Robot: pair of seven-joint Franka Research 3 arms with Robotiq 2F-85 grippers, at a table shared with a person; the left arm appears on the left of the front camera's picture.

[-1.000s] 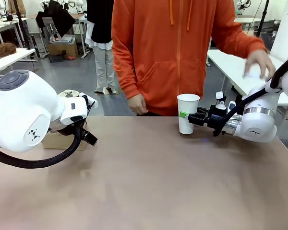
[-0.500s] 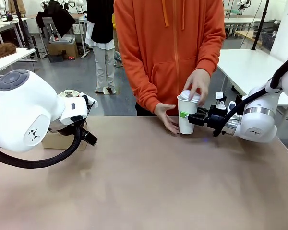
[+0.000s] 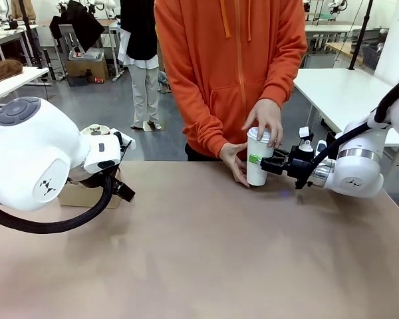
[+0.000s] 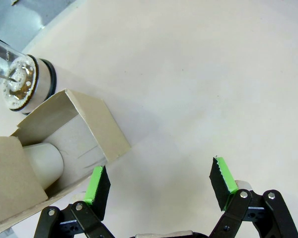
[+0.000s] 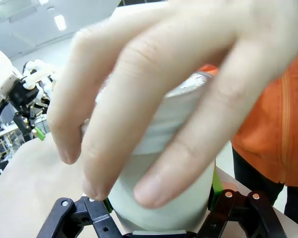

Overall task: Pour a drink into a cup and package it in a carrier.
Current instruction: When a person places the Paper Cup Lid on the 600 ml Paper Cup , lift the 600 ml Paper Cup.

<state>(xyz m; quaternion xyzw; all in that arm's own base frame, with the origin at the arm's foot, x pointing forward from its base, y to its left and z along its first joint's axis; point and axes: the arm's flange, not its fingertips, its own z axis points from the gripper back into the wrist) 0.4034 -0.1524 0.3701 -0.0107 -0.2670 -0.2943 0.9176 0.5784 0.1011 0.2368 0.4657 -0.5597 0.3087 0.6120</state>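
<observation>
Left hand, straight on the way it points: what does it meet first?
Probably bare table: the open left hand points down at it, the carrier lying just beside one finger.

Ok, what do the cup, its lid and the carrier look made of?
The cup: probably paper, matte white, plain tapered wall. The lid: likely white plastic, faintly glossy, mostly under the person's hand. The carrier: brown cardboard, matte, with folded flaps and raw cut edges.
</observation>
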